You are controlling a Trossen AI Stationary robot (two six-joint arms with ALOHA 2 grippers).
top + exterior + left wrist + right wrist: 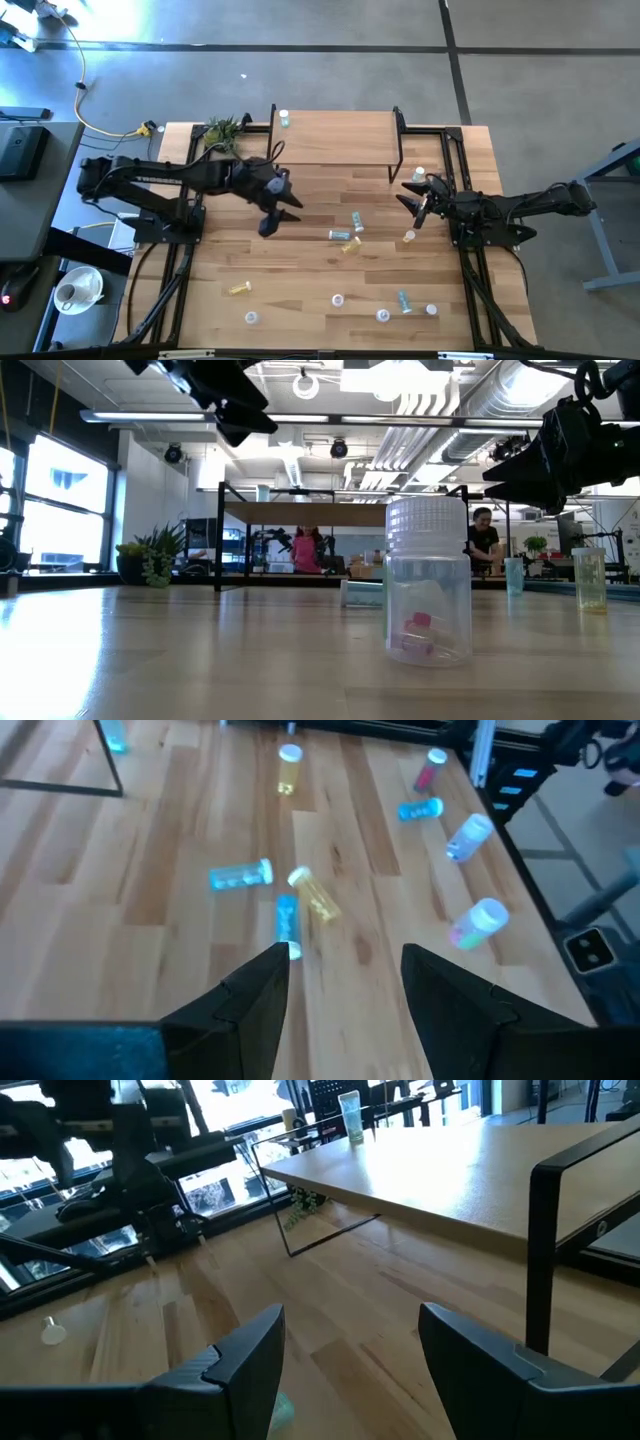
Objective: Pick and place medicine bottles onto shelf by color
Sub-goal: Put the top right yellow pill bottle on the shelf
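Right at the front edge of the table, a clear bottle with pink bits inside (pixel 428 582). Standing straight up, white cap on top, not sorted yet.

Beside it along the front, more loose bottles. Among them a yellow bottle (pixel 238 288) lying flat, long side running left to right across the table. Also a teal bottle (pixel 404 301) lying flat, long side running more front to back. Probably tipped over and left to roll, so harder to grab than the standing ones.

Farther in, near the middle, a little bunch of three bottles (pixel 346 234), blue, yellow and teal, all lying down and pointing different ways.

Just left of that bunch, the left gripper (pixel 270 222), hanging above the wood with jaws apart and nothing between them. Most likely drawing back left, away from the three.

On the other side, the right gripper (pixel 418 205), jaws wide apart, holding nothing, with a small upright bottle (pixel 409 236) close by.

At the far end, the shelf (pixel 335 138), with one green bottle (pixel 284 119) standing on its far left corner. Probably the start of the green group.
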